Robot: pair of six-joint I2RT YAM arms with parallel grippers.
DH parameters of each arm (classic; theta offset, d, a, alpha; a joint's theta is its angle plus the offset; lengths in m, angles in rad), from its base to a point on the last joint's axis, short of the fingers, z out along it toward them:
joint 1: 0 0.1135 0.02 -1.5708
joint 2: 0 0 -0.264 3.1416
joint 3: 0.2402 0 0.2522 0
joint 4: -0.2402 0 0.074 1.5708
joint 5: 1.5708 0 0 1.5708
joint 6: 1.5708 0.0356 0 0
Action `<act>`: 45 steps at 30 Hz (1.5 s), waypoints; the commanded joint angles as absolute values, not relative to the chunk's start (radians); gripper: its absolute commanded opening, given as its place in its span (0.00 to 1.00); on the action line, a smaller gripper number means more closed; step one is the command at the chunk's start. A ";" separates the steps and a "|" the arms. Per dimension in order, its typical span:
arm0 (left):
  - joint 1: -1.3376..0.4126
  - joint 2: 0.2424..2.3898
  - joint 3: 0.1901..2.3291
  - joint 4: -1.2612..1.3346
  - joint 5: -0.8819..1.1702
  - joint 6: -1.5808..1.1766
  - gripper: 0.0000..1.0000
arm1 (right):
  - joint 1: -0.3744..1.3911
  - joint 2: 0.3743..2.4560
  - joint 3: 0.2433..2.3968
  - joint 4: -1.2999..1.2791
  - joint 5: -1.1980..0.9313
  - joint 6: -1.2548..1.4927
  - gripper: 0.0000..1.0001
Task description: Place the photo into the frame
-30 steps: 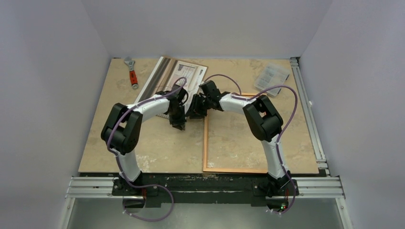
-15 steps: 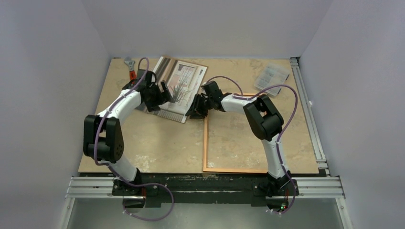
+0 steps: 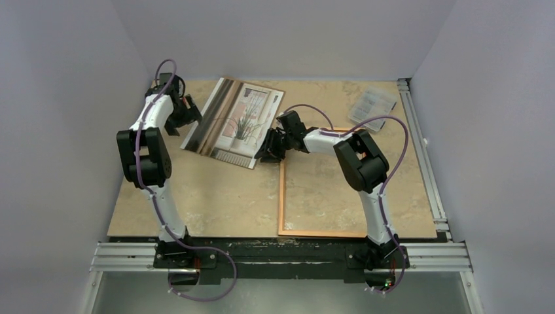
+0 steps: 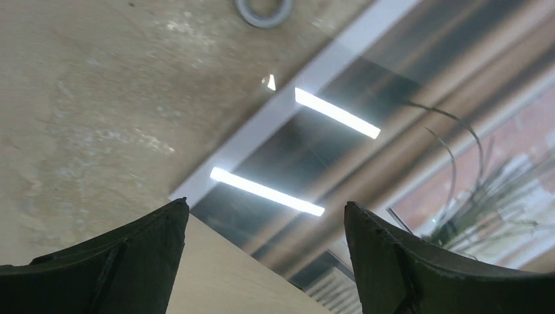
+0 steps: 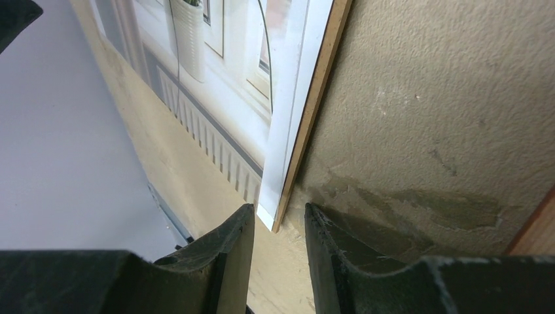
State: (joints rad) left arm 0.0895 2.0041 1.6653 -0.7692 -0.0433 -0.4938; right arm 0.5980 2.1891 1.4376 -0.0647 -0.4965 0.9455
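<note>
Pale lilac walls (image 3: 281, 33) close in a worktop (image 3: 216, 196) of beige, mottled, stone-look sheet, which looks rough and pitted up close.

The photo (image 3: 239, 121) lies picture side up between my two tools, turned at a slant to the worktop's edges. It is a stiff rectangular print with a glossy face, a white border and a brown board edge. It shows a grassy plant in a ribbed pot beside striped curtains. Two bright strip lights reflect off the gloss.

My left tool (image 4: 263, 206) stands wide open and holds nothing. Its dark, blunt fingers (image 4: 150, 255) are spread above the photo's left edge, over both the print and bare worktop. Beyond its tips the grey ring-shaped end of a wrench's handle lies on the worktop.

My right tool (image 5: 278, 209) is drawn in narrow around the photo's near right corner, one black finger on each side. A sliver of worktop shows beside the corner, and I cannot tell whether the pads press on it.

The frame (image 3: 281, 196), a thin orange-brown wooden rectangle, lies flat just right of that tool. Bare worktop fills it, and a strip of worktop separates it from the photo's corner. Right by the frame's back right corner sits a small clear plastic box (image 3: 373, 103).
</note>
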 commanded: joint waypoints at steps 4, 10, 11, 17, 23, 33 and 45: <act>0.198 2.160 1.850 -0.939 -0.059 -0.410 0.85 | 0.587 2.253 1.432 -0.134 -0.447 0.902 0.36; 0.205 2.263 2.011 -1.067 -0.068 -0.388 0.84 | 0.586 2.262 1.439 -0.142 -0.456 0.899 0.36; 0.205 2.281 2.039 -1.097 -0.074 -0.381 0.84 | 0.587 2.263 1.439 -0.142 -0.458 0.898 0.36; 0.202 2.322 2.109 -1.171 -0.033 -0.372 1.00 | 0.586 2.262 1.441 -0.142 -0.471 0.896 0.36; 0.198 2.296 2.049 -1.126 0.050 -0.371 1.00 | 0.587 2.244 1.434 -0.148 -0.469 0.889 0.36; 0.155 2.366 2.156 -1.241 0.032 -0.321 1.00 | 0.587 2.230 1.425 -0.147 -0.479 0.887 0.35; 0.082 2.568 2.462 -1.582 -0.039 -0.173 1.00 | 0.586 2.189 1.430 -0.199 -0.457 0.841 0.34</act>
State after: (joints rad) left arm 0.1097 2.5629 2.4252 -1.4418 -0.0059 -0.2516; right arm 0.5880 2.2036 1.4464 -0.0631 -0.5434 0.9180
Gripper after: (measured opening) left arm 0.998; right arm 0.346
